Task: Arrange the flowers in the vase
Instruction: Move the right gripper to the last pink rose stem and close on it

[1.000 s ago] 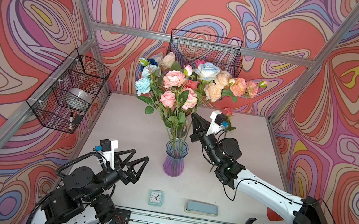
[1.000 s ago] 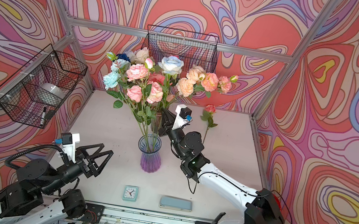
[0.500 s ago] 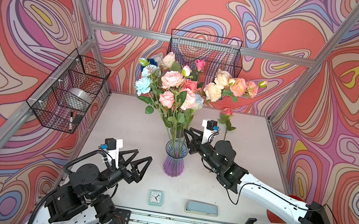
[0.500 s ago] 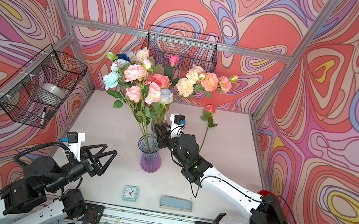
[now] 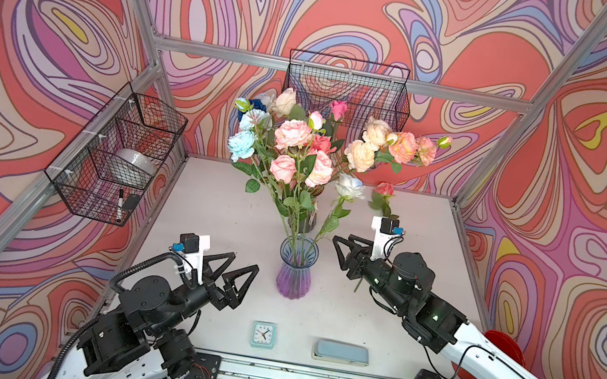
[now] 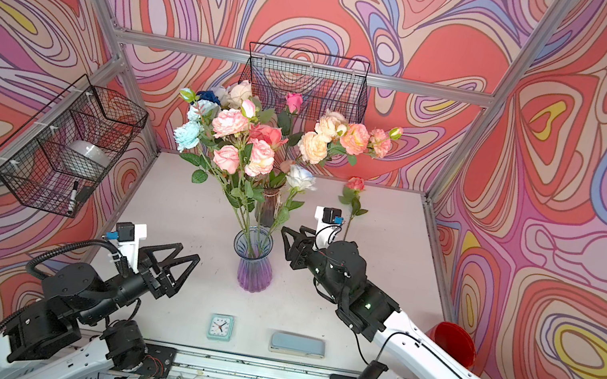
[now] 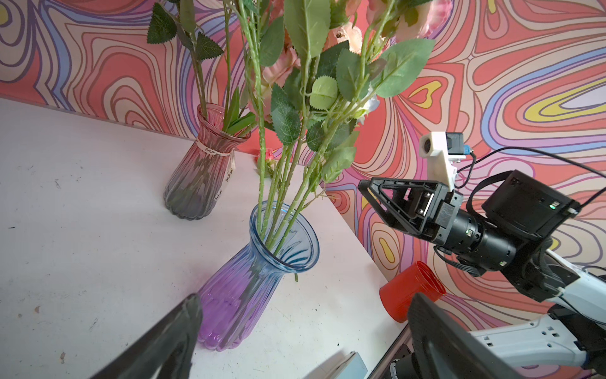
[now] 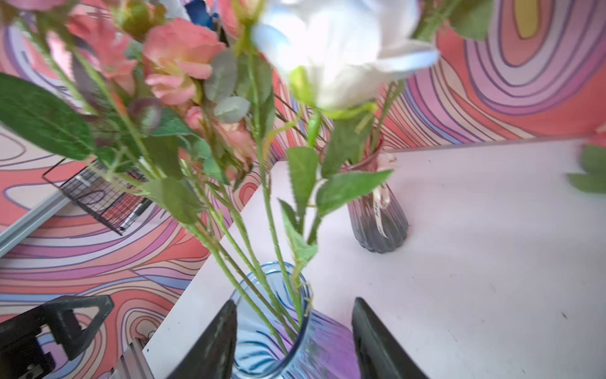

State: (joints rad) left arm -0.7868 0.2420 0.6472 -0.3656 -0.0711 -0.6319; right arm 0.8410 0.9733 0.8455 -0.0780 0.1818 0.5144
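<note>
With the flowers standing in the blue-purple vase and both our right gripper, just right of its rim, and left gripper, near-left, parted and empty, we risk snagging leaves of the leaning white rose and tipping the vase.

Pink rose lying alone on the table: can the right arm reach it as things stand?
Probably yes: the pink rose lies close beside the open, empty right end effector, with nothing between them.
</note>
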